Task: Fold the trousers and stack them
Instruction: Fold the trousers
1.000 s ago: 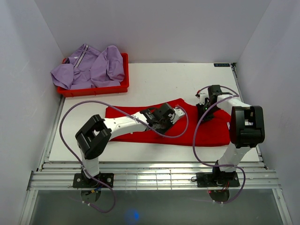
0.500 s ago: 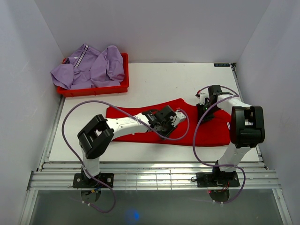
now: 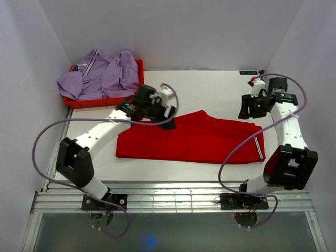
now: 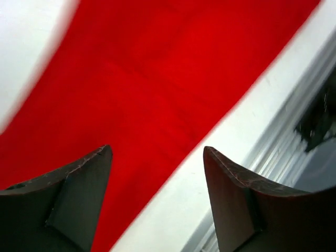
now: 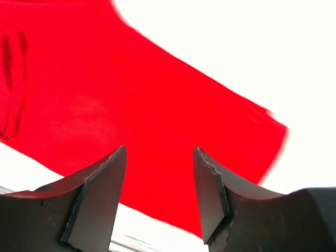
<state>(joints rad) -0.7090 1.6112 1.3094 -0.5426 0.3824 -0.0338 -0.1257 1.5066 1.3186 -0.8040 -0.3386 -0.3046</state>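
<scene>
Red cloth trousers (image 3: 194,140) lie flat and folded in half lengthwise across the middle of the white table (image 3: 210,86), with their length running from 9 to 3 o'clock. The left gripper (image 4: 157,150) hovers over their 11 o'clock corner, its dark fingers spread wide with nothing between them. The right gripper (image 5: 160,150) hangs over their 1 o'clock corner, jaws likewise apart and empty. Farther off, at the table's 10 o'clock, a red plastic bin (image 3: 105,101) holds a crumpled lilac garment (image 3: 102,76).

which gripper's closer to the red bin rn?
Left. The left gripper hovers just beside the red bin's near-right corner; the right gripper is across the table, past the red trousers.
</scene>
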